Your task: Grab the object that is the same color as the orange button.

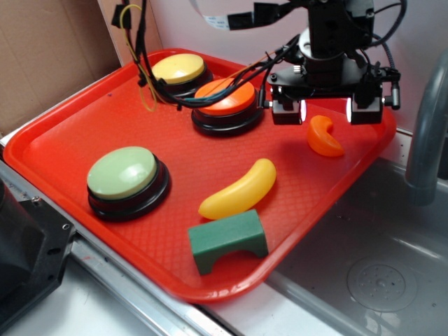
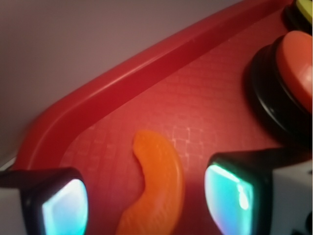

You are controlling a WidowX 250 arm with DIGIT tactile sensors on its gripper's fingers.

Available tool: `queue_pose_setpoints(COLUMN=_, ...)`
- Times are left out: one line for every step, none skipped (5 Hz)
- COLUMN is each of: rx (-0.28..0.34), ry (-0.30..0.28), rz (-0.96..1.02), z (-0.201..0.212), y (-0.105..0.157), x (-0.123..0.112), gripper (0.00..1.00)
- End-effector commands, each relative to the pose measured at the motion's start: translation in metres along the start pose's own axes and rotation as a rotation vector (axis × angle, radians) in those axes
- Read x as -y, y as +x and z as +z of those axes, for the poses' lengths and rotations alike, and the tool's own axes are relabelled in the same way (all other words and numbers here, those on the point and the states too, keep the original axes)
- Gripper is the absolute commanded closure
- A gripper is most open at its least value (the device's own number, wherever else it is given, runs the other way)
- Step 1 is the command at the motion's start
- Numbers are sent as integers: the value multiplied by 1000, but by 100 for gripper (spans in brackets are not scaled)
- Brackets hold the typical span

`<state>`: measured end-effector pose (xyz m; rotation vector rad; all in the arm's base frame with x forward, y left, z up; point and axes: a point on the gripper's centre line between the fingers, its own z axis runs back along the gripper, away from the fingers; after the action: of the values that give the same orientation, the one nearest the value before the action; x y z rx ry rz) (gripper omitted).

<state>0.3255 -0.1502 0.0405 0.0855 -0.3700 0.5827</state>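
Wrist view: orange crescent piece (image 2: 159, 186) flat on red tray (image 2: 117, 78), between spread fingers (image 2: 63, 205) of hand (image 1: 327, 110), near orange button (image 1: 226, 99). Probably light, stiff, glossy and slippery; best pinched across the thick middle curve.

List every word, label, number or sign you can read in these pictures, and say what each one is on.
None can be read. The orange button, yellow button, green button, orange piece, banana piece, green arch block, red tray and end effector show no print.
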Motion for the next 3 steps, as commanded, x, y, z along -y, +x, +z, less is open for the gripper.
queue_pose_setpoints(rx=-53, ry=-28, rz=39, z=-18, y=20, x=0, gripper=0)
queue_pose_setpoints(rx=-105, ry=-81, rz=-22, z=-29, y=14, x=10, gripper=100)
queue_pose_setpoints(rx=-115, ry=-116, rz=-39, z=-23, y=6, x=12, gripper=100)
